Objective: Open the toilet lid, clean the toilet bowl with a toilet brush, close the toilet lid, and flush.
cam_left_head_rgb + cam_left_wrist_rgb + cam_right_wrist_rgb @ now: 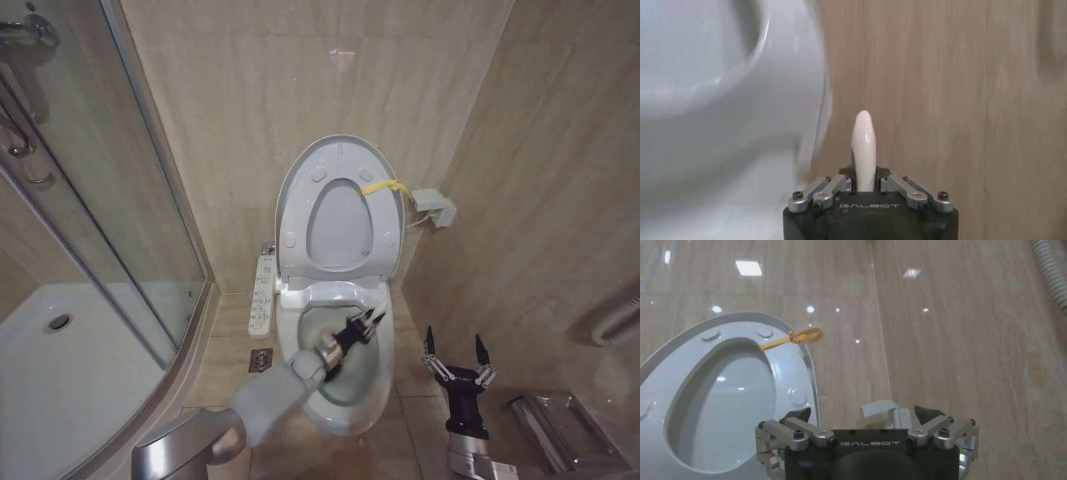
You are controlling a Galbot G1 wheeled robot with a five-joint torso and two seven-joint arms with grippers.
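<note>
L tool (pixel 367 322) gripping toilet brush (pixel 863 150) over toilet bowl (pixel 385 385) rim, toilet lid (pixel 300 185) up

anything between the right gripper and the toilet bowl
Nothing but bare tan floor tile. In the head view the right gripper, open, hangs beside the toilet bowl, while the left gripper holds the toilet brush over the bowl.

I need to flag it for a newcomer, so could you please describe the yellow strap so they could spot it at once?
Start at the toilet bowl in the corner of the tan tiled walls; above it the toilet lid and seat ring stand raised against the back wall. The yellow strap is a thin knotted band on the raised parts' edge towards the robot's right, the only yellow among white parts.
</note>
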